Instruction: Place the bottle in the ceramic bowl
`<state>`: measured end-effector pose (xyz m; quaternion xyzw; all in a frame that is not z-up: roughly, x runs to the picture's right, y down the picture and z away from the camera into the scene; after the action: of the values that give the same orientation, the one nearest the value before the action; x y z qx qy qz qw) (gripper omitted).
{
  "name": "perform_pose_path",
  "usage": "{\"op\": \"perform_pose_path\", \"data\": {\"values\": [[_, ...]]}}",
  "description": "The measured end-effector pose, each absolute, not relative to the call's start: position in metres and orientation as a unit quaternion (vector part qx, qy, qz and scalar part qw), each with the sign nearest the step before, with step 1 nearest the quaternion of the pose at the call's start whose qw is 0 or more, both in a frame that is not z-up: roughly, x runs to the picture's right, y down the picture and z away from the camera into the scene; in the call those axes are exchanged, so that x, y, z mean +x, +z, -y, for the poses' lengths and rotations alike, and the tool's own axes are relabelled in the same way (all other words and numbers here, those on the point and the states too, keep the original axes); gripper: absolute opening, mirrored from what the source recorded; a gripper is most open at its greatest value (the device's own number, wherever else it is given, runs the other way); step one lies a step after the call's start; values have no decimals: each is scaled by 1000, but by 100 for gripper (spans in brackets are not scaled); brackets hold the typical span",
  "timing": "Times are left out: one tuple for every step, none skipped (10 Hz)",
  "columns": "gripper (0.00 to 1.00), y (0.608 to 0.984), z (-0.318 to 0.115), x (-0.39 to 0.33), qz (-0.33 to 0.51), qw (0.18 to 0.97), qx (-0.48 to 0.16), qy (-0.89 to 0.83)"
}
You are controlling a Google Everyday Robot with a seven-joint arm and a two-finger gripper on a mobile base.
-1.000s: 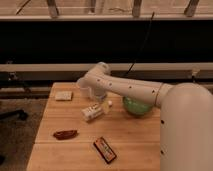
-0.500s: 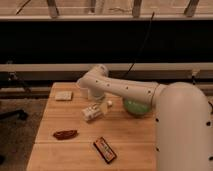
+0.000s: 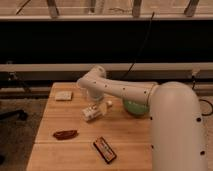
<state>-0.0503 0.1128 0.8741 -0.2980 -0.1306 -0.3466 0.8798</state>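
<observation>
The bottle (image 3: pixel 95 111) is small and white with a dark-and-tan label, and it lies on its side near the middle of the wooden table (image 3: pixel 75 155). Its cap points right, toward the ceramic bowl (image 3: pixel 133 107). That bowl is glossy green and sits at the table's right; my arm (image 3: pixel 125 91) crosses over it and hides most of it. My gripper (image 3: pixel 93 99) hangs just above and behind the bottle, open, with nothing between its fingers.
A pale flat packet (image 3: pixel 63 95) lies at the table's far left. A reddish-brown item (image 3: pixel 65 134) sits front left, and a flat dark rectangular packet (image 3: pixel 104 149) front centre. My bulky white forearm (image 3: pixel 175 130) fills the right side.
My arm has pushed slightly left and down, bringing the gripper closer over the bottle. The bottle and the other items have not moved.
</observation>
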Motion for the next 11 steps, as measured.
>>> {"op": "perform_pose_path", "data": {"values": [[80, 876, -114, -53, 132, 878, -300, -349], [80, 877, -115, -53, 131, 878, -300, -350], [80, 879, -114, -51, 131, 877, -302, -351], [80, 881, -114, -50, 130, 876, -302, -352], [80, 882, -115, -52, 131, 875, -303, -354], [80, 884, -115, -55, 132, 873, -304, -357], [80, 885, -116, -57, 132, 873, -304, -358], [80, 885, -115, -57, 132, 873, -305, -358], [80, 887, -114, -54, 130, 873, -306, -358], [80, 887, -114, -53, 130, 873, -306, -358], [80, 888, -114, -53, 130, 872, -307, -358]]}}
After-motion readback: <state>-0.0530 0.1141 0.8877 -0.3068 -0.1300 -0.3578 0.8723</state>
